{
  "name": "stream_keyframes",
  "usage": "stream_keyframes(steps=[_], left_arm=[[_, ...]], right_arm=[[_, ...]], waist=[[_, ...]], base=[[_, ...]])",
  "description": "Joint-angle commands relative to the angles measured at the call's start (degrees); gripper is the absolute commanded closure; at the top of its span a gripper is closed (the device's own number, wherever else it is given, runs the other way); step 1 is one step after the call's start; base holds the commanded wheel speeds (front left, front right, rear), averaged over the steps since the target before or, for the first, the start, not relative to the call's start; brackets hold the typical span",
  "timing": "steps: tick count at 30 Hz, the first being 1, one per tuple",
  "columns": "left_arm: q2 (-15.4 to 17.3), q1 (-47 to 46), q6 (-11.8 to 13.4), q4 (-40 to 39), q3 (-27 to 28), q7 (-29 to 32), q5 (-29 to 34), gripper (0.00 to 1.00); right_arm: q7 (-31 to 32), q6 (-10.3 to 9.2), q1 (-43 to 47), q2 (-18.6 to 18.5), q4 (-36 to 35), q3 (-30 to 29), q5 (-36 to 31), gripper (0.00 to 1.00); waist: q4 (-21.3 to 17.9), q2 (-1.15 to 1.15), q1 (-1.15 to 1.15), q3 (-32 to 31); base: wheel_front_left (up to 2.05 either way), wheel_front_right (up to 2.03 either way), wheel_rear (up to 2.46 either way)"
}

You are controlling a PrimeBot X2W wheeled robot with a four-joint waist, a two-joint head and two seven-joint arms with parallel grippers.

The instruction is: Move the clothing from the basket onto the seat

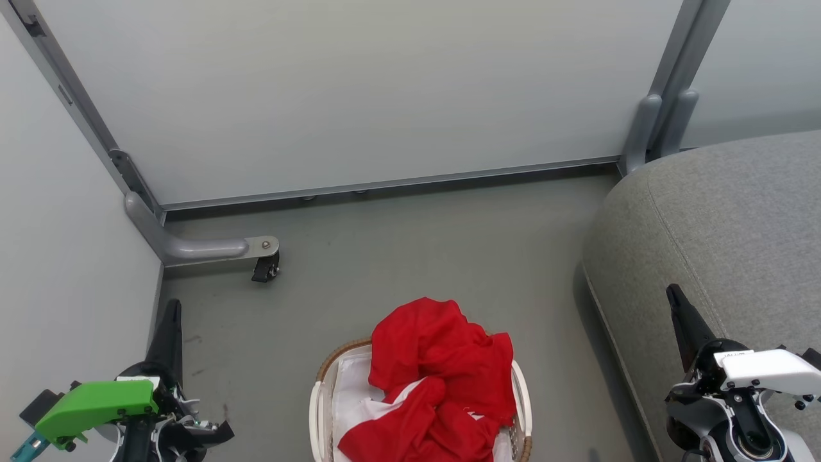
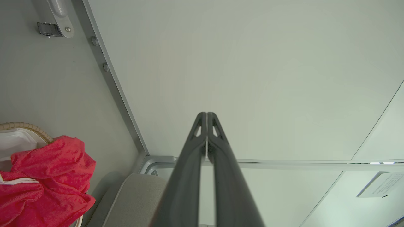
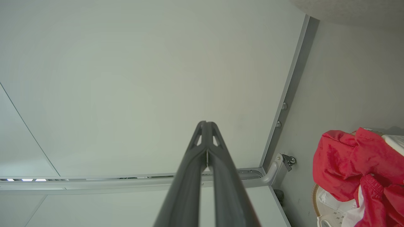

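Red clothing (image 1: 442, 378) is heaped in the small white basket (image 1: 319, 401) on the floor at the bottom centre of the head view, spilling over its far rim. The grey seat (image 1: 737, 218) lies to the basket's right. My left gripper (image 1: 172, 307) is at the lower left, shut and empty, well left of the basket. Over the seat's near edge my right gripper (image 1: 672, 292) is shut and empty too. The left wrist view has its gripper (image 2: 206, 114) shut, with the clothing (image 2: 47, 176) at lower left. In the right wrist view the gripper (image 3: 205, 123) is shut, the clothing (image 3: 353, 167) at lower right.
Pale partition panels (image 1: 359, 90) wall in the far side and the left. A grey metal foot with a black caster (image 1: 264, 266) juts onto the floor at the left corner. Grey floor (image 1: 423, 250) lies between basket, panels and seat.
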Motion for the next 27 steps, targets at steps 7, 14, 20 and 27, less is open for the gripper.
stream_keyframes(steps=[7,14,20,27], left_arm=[[0.4,-0.6,-0.3,-0.1,0.1,0.2,-0.2,1.00],[0.4,-0.6,-0.3,-0.1,0.1,0.2,-0.2,1.00],[-0.3,1.2,0.1,1.5,-0.9,-0.6,0.2,0.00],[-0.3,1.6,0.1,1.0,-3.0,-2.7,1.7,0.00]], right_arm=[[0.1,0.00,0.5,-0.3,-0.2,-0.1,0.2,1.00],[0.1,0.00,0.5,-0.3,-0.2,-0.1,0.2,1.00],[-0.6,0.00,0.7,0.5,1.6,0.4,-0.3,0.00],[-2.7,0.00,1.1,0.4,1.8,0.8,-2.3,0.00]], waist=[[0.0,0.00,0.00,0.0],[0.0,0.00,0.00,0.0],[0.0,0.00,0.00,0.0],[0.0,0.00,0.00,0.1]], base=[[0.00,0.00,0.00],[0.00,0.00,0.00],[0.00,0.00,0.00],[0.00,0.00,0.00]])
